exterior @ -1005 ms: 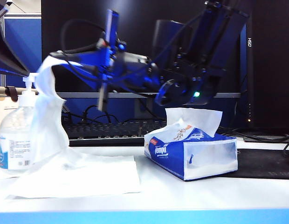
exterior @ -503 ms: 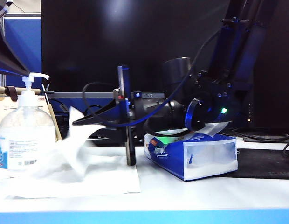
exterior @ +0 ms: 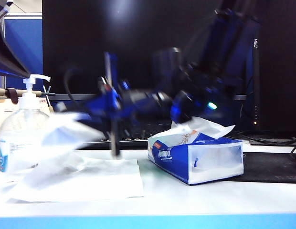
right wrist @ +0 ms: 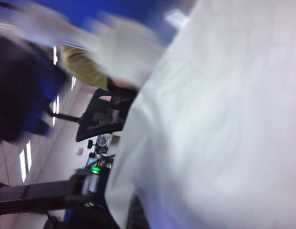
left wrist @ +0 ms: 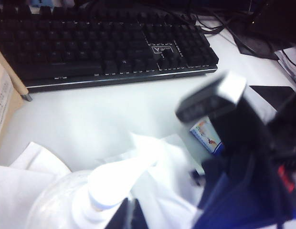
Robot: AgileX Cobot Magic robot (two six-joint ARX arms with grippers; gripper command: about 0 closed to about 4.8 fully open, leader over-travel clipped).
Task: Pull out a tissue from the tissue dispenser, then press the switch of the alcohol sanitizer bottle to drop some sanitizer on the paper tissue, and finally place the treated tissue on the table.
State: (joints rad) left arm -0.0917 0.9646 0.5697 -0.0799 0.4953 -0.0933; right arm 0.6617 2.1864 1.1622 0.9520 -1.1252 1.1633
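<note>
Holding: right gripper (exterior: 67, 113) closed, the tissue (exterior: 64, 136) pinched at its tip; both badly blurred in the exterior view.
Tissue: hangs limp just below and ahead of the right gripper tip, lifted partly off the table (exterior: 210, 200); its lower part meets the flat white sheet (exterior: 100, 179) under the gripper.
Tissue, right wrist view: white creased paper (right wrist: 210, 119) fills most of the view right against the gripper; dark jaw tips show at the bottom edge, partly covered by it.
Right arm: reaches across to the left side, body passing above the tissue dispenser (exterior: 195, 157).
Sanitizer bottle: the alcohol sanitizer bottle (exterior: 16, 140) stands upright just beyond the right gripper tip; the tissue is near it, contact cannot tell.
Switch: the switch (exterior: 36, 81) sits higher than the right gripper tip, apart from it.
Left gripper: left gripper (left wrist: 130, 217) only a dark sliver at the frame edge, just above the pump head (left wrist: 114, 179); open or closed cannot tell.
Dispenser: behind the right gripper, under its wrist, a tissue tuft (exterior: 203, 126) poking from the top slit.
Mat: black mat (exterior: 272, 167) beyond the dispenser, farthest from the right gripper.
Keyboard: keyboard (left wrist: 105, 43) lies past the bottle, well away from the left gripper.
</note>
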